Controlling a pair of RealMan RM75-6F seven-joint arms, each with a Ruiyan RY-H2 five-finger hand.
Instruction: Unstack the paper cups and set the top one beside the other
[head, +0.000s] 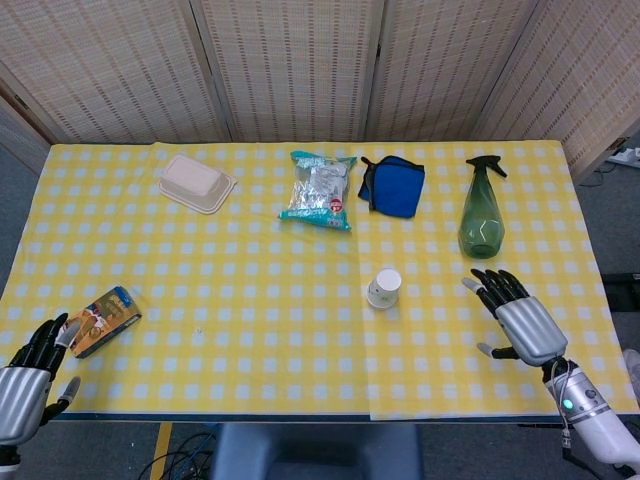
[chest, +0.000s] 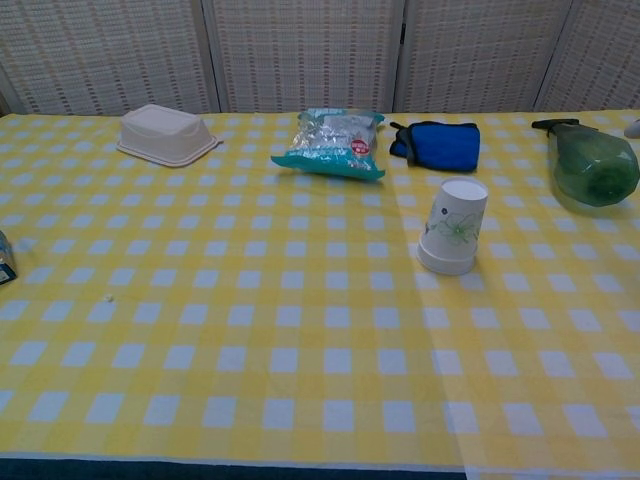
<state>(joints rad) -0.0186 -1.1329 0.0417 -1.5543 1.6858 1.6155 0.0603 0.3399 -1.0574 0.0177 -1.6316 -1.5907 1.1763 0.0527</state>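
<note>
The stacked paper cups (head: 383, 288) (chest: 455, 239) stand upside down, slightly tilted, on the yellow checked tablecloth right of centre; they are white with a green leaf print. My right hand (head: 515, 316) hovers to the right of the cups, fingers spread and empty, well apart from them. My left hand (head: 28, 374) sits at the near left corner of the table, fingers apart, holding nothing. Only a fingertip of the right hand peeks in at the right edge of the chest view.
A green spray bottle (head: 481, 214) stands behind my right hand. A blue cloth pouch (head: 393, 186), a snack bag (head: 320, 190) and a beige lidded container (head: 196, 182) line the far side. A small colourful box (head: 102, 320) lies near my left hand.
</note>
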